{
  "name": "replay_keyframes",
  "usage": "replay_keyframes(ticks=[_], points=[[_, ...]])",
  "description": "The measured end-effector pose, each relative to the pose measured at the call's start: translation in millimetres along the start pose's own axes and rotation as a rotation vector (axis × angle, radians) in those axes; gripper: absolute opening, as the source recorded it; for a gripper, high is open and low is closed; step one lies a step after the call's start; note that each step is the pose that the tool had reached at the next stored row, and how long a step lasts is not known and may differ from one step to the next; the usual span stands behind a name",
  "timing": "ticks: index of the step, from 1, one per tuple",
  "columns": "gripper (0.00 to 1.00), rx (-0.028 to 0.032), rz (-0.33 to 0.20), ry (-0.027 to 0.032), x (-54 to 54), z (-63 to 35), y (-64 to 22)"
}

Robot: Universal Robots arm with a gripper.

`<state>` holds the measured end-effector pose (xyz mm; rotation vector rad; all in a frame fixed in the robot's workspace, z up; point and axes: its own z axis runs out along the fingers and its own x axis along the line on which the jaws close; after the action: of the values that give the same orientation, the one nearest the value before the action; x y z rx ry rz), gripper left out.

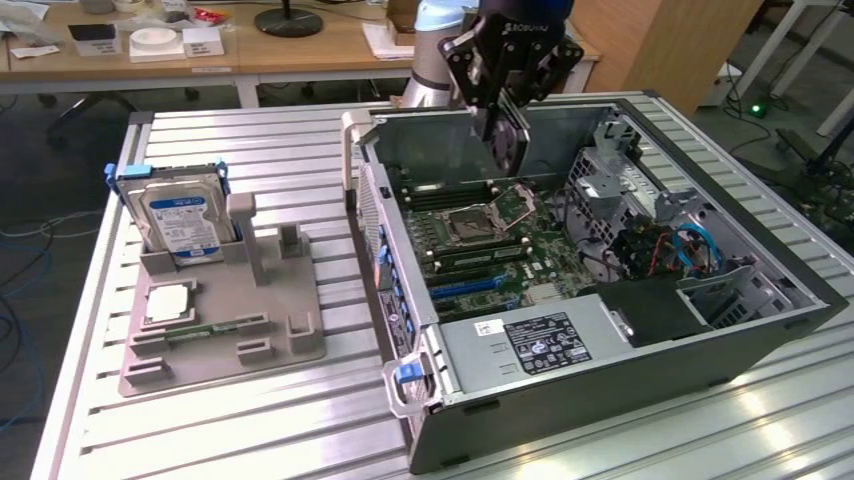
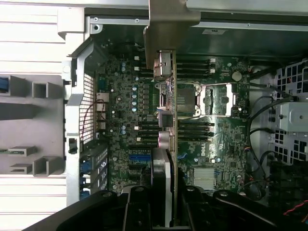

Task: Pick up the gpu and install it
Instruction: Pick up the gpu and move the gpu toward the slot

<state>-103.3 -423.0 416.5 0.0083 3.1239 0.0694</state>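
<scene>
My jaws, partly closed, grip the thin dark rectangular circuit card (image 1: 507,145) by its upper edge; I judge it light, stiff, yet fragile.

I'm seeing the gpu (image 1: 511,150) hanging in my jaws above the motherboard (image 1: 481,250) | case (image 1: 601,390) lying on the counter (image 1: 267,430), exterior view's right | hard drive (image 1: 187,215) standing in the holder (image 1: 254,300), exterior view's left
</scene>
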Motion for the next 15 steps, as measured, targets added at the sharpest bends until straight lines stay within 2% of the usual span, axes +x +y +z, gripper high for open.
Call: replay_keyframes(ticks=[15], points=[[0.29,0.0000,0.000,0.0000,-23.7,0.4,0.1]])
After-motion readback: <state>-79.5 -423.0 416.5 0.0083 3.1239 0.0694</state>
